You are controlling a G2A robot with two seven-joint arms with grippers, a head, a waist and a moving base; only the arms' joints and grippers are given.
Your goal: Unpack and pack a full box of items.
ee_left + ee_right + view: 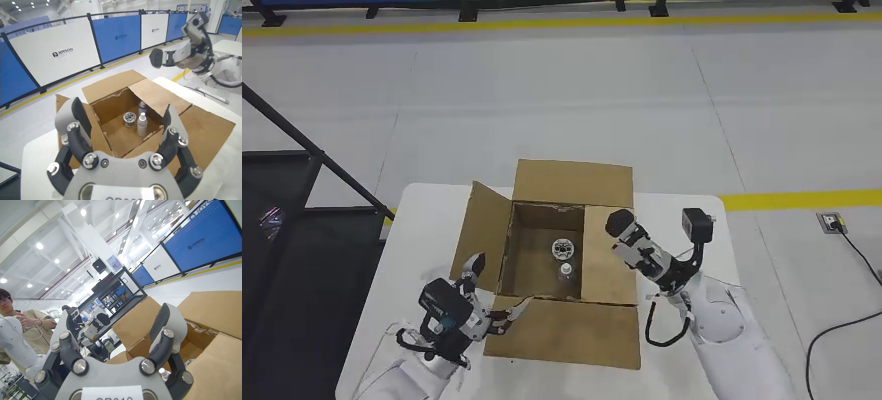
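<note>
A spray bottle (142,124), a can (142,106) and a metal cap (129,118) are standing close together deep in the open box (572,182), at the middle of the top view. A claw going in is likely risking tipping one, or snagging the torn wall edge. The left claw (497,290) is hovering wide open at the box's lower-left flap; the right claw (627,232) is hanging open over its right flap.

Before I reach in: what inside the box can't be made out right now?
Left wrist view: tall can, lower part behind the spray bottle.
Right wrist view: spray bottle's body covered by the right gripper.
Top view: can hidden under the box's right flap.
</note>
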